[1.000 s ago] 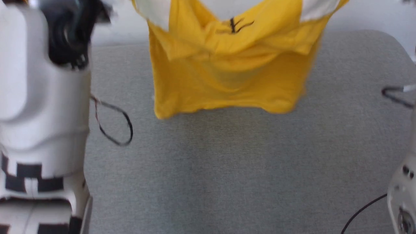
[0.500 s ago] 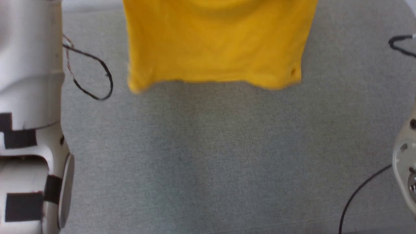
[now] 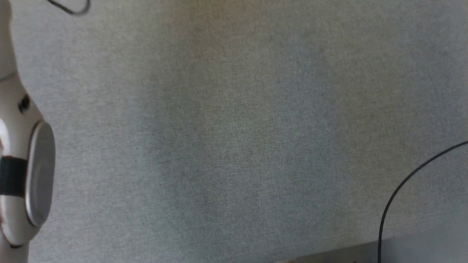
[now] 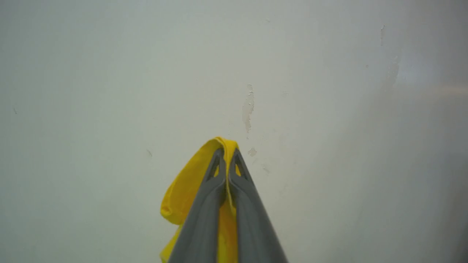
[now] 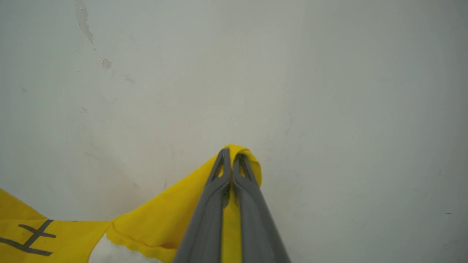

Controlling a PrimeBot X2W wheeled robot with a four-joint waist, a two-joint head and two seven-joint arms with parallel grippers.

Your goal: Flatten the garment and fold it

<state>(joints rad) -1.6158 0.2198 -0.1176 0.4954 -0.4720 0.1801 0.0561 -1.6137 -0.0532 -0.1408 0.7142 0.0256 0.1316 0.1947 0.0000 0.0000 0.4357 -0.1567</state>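
Evidently the left gripper (image 4: 227, 153) and right gripper (image 5: 231, 155) each clamp the yellow T-shirt (image 5: 161, 223); its width spans between them, neither arm nearer.

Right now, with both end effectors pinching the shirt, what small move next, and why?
Probably lower both together, kept apart, toward the grey surface: the left end effector and right end effector are shut on the garment, facing a pale wall, so it hangs unflattened.

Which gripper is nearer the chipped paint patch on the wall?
Left. The left gripper points just below the patch; the right gripper sees it far toward its view's upper left.
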